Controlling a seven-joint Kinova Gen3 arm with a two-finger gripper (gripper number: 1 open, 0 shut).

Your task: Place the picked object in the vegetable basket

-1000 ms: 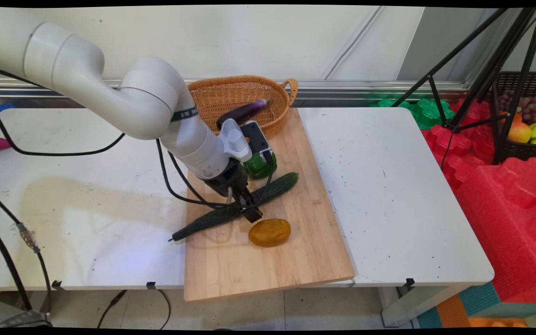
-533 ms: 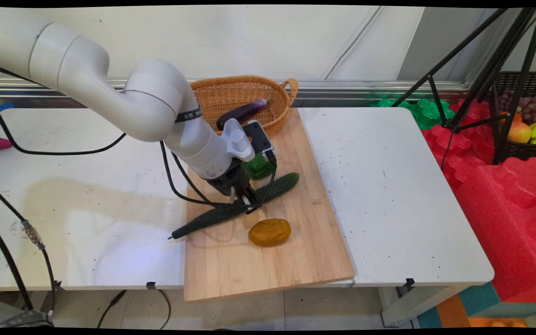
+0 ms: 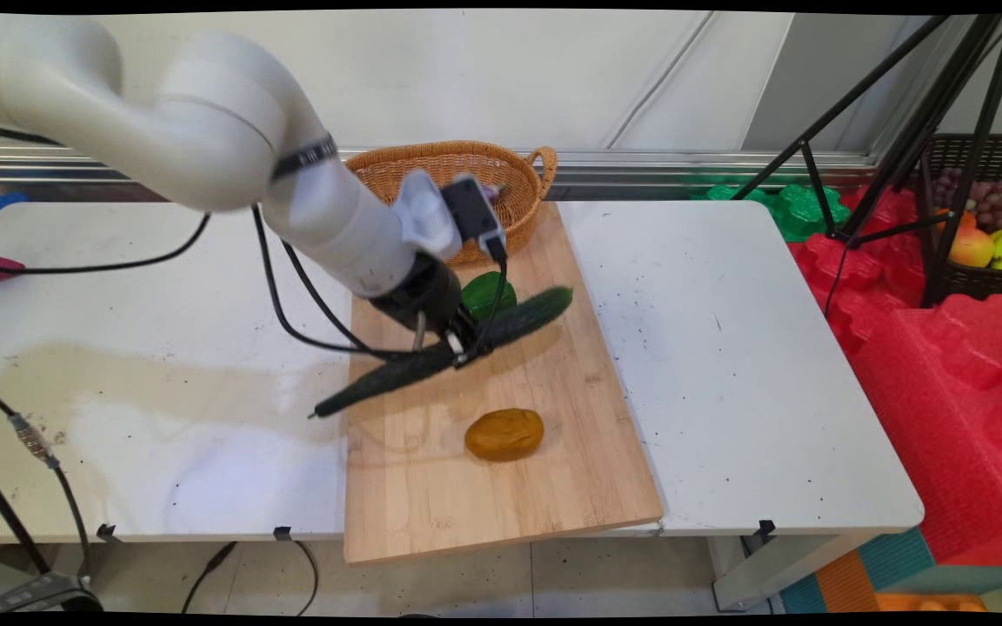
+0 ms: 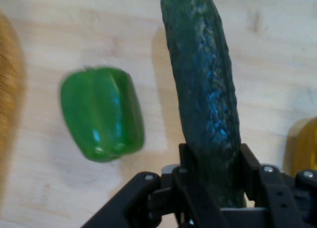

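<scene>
Main view shows the black two-finger gripper [image 3: 459, 345] pinching a long dark green cucumber [image 3: 440, 352] near its middle, holding it clear above the wooden cutting board [image 3: 501, 496]. No brand or writing can be read on anything here. The cucumber's long axis runs diagonally, its thin stem end pointing toward the lower left past the board's edge over the white table [image 3: 162, 417], its blunt end toward the upper right. A green bell pepper [image 3: 482, 291] lies on the board just behind the gripper, a brownish-yellow potato [image 3: 504, 434] nearer the camera, and a wicker basket [image 3: 518, 187] at the board's far end. Hand view shows both fingers [image 4: 250, 163] pressed against the cucumber [image 4: 205, 99], with the pepper [image 4: 101, 114] beside it.
</scene>
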